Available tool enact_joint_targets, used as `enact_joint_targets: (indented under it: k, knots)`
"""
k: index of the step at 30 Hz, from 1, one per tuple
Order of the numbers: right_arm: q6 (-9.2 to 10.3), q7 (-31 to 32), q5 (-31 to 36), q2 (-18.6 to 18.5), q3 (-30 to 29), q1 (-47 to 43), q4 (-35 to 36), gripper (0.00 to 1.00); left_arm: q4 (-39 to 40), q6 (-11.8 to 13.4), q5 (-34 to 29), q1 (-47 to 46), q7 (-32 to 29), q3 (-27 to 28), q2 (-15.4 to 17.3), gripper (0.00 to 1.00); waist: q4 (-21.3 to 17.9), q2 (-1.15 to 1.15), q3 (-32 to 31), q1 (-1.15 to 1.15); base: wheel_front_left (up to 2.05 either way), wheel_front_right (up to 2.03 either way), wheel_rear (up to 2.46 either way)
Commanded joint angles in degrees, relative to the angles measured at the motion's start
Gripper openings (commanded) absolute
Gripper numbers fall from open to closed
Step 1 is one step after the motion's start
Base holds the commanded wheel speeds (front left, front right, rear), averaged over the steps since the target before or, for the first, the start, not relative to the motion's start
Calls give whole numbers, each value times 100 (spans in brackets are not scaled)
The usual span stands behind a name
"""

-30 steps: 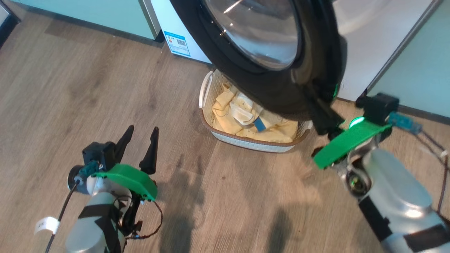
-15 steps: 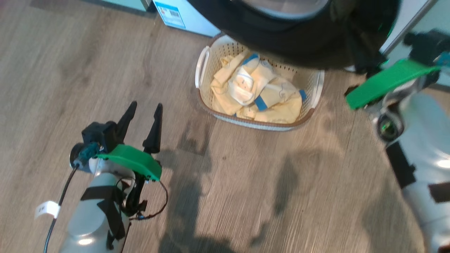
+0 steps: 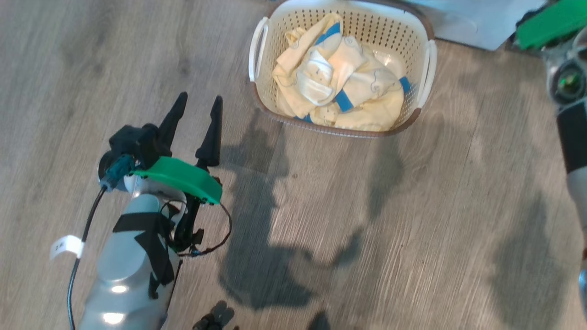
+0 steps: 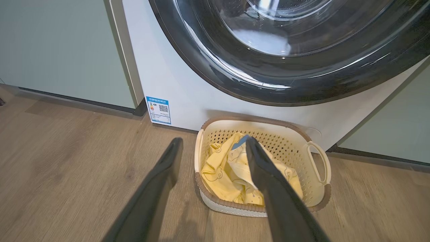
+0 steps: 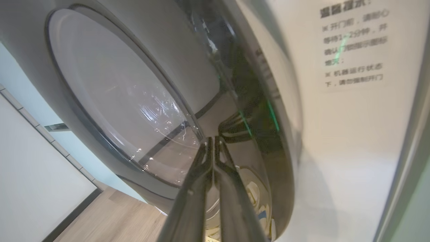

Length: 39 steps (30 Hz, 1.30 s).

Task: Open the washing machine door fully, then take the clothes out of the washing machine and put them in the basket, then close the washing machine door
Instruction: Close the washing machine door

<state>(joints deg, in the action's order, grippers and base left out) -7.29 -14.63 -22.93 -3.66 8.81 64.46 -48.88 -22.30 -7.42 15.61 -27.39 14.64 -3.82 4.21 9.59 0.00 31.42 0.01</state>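
So the left hand (image 3: 200, 96) is spread wide with nothing in it, over the floor (image 3: 412, 229) beside the basket (image 3: 367, 23). The clothes (image 3: 339, 87) are piled in the basket, just in front of the washing machine (image 4: 188, 84). The right hand (image 5: 214, 138) is pinched closed and empty, tips up by the washing machine door (image 5: 255, 111).

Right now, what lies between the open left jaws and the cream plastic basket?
Only bare, shadowed wood-grain floor separates the left gripper from the cream perforated plastic basket, per the head view.

Home laundry nook (washing machine (image 4: 188, 84), basket (image 4: 292, 144))
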Motion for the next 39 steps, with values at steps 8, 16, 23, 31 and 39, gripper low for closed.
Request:
enact_joint_targets:
  k: [8, 16, 23, 31, 39]
  knots:
    - [-20, -37, 265, 79, -237, 665, -54, 0, 185, -7, -67, -188, 36, 162, 50, 100, 30, 0, 250, -1, 0, 0, 0]
    - [-20, -37, 348, 79, -314, 793, -63, 0, 172, -7, -64, -221, 36, 178, 27, 100, 60, 0, 296, -1, 0, 0, 0]
    - [-20, -37, 178, 79, 121, 527, 34, 0, 132, -7, -65, -209, 36, 187, 30, 100, 30, 0, 195, -1, 0, 0, 0]
    - [-20, -37, -306, 79, 862, -154, 462, 0, 37, -7, 42, -164, 36, 291, 125, 100, -61, 0, -270, -1, 0, 0, 0]
    - [-20, -37, -675, 79, 1358, -1092, 850, 36, -166, -7, 124, -32, 36, 427, 415, 100, -286, 0, -1048, -1, 0, 0, 0]
